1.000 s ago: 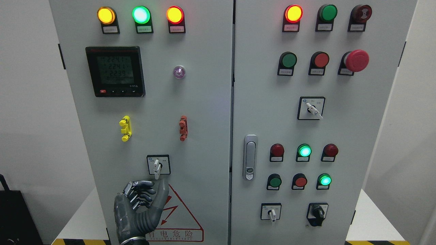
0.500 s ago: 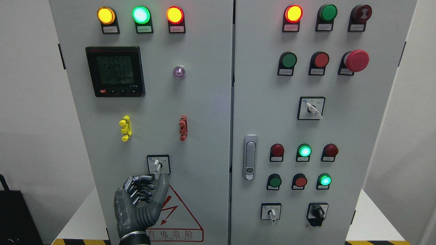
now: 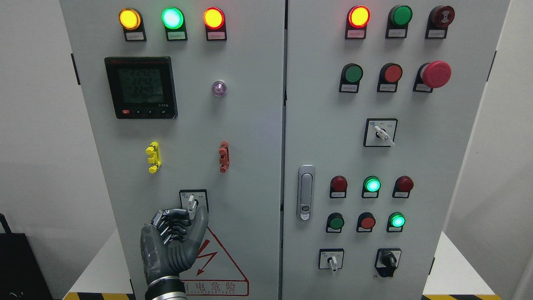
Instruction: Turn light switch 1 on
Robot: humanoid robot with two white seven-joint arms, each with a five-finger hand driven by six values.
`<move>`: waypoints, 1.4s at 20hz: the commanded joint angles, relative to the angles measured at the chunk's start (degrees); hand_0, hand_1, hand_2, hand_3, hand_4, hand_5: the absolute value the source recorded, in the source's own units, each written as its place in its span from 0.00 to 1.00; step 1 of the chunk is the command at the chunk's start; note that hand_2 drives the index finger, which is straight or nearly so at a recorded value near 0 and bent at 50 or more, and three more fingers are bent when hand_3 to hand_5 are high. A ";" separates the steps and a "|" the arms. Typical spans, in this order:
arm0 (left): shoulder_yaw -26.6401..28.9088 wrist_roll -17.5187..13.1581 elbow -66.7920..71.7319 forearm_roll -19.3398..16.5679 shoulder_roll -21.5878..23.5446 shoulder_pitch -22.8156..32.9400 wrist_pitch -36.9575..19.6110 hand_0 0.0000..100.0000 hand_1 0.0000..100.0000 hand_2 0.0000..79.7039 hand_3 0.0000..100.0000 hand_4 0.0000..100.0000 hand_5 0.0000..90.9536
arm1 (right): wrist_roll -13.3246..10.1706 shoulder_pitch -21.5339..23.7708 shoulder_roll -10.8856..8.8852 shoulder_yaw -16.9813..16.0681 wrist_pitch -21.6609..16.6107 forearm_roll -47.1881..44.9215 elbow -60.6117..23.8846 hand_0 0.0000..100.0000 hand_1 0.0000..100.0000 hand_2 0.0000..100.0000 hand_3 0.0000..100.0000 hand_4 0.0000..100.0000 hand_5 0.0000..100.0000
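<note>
The rotary switch (image 3: 192, 201) sits low on the cabinet's left door (image 3: 250, 125), a white lever on a black-framed plate, pointing almost straight down. My left hand (image 3: 194, 214) is raised just under it, dark grey, palm toward the door. Its thumb (image 3: 201, 221) stands upright to the right of the lever's lower end and the bent fingers (image 3: 175, 221) lie to the left. The lever's tip sits in the gap between them, and whether they touch it is unclear. My right hand does not show.
Below the switch is a red warning triangle (image 3: 220, 262). Yellow (image 3: 153, 157) and red (image 3: 224, 156) clips are mounted above the switch, with a meter (image 3: 140, 87) higher up. The right door carries a handle (image 3: 306, 192), buttons, lamps and more rotary switches (image 3: 331, 259).
My left hand has risen along the door, from below the switch plate until its thumb and fingers flank the lever's lower end. The lever still points down.
</note>
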 commanded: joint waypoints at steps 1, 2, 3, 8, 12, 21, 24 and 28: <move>-0.04 -0.33 0.06 0.01 -0.18 -0.40 0.85 0.02 0.63 0.72 0.77 0.82 0.83 | 0.05 0.00 0.00 0.00 -0.04 0.02 0.00 0.05 0.00 0.00 0.00 0.00 0.00; -0.04 -0.33 0.06 0.01 -0.18 -0.40 0.94 0.02 0.63 0.72 0.77 0.82 0.83 | 0.05 0.00 0.00 0.00 -0.04 0.02 0.00 0.05 0.00 0.00 0.00 0.00 0.00; -0.04 -0.33 0.06 0.01 -0.18 -0.40 0.95 0.02 0.63 0.72 0.77 0.82 0.83 | 0.05 0.00 0.00 0.00 -0.04 0.02 0.00 0.05 0.00 0.00 0.00 0.00 0.00; -0.04 -0.33 0.06 -0.08 -0.18 -0.40 1.03 0.04 0.63 0.73 0.78 0.83 0.82 | -0.04 0.00 0.00 0.00 -0.04 0.02 0.00 0.05 0.00 0.00 0.00 0.00 0.00; -0.04 -0.42 0.06 -0.08 -0.18 -0.40 1.21 0.05 0.63 0.73 0.79 0.83 0.82 | 0.05 0.00 0.00 0.00 -0.04 0.02 0.00 0.05 0.00 0.00 0.00 0.00 0.00; -0.04 -0.42 -0.03 -0.17 -0.18 -1.19 3.84 0.05 0.62 0.74 0.80 0.84 0.83 | -0.04 0.00 0.00 0.00 -0.04 0.02 0.00 0.05 0.00 0.00 0.00 0.00 0.00; -0.04 -0.42 -0.11 -0.17 -0.27 -1.19 3.93 0.06 0.62 0.74 0.81 0.84 0.83 | -0.04 0.00 0.00 0.00 -0.04 0.02 0.00 0.05 0.00 0.00 0.00 0.00 0.00; -0.04 -0.42 -0.11 -0.17 -0.18 -1.19 3.93 0.06 0.61 0.75 0.82 0.84 0.83 | -0.04 0.00 0.00 0.00 -0.04 0.02 0.00 0.05 0.00 0.00 0.00 0.00 0.00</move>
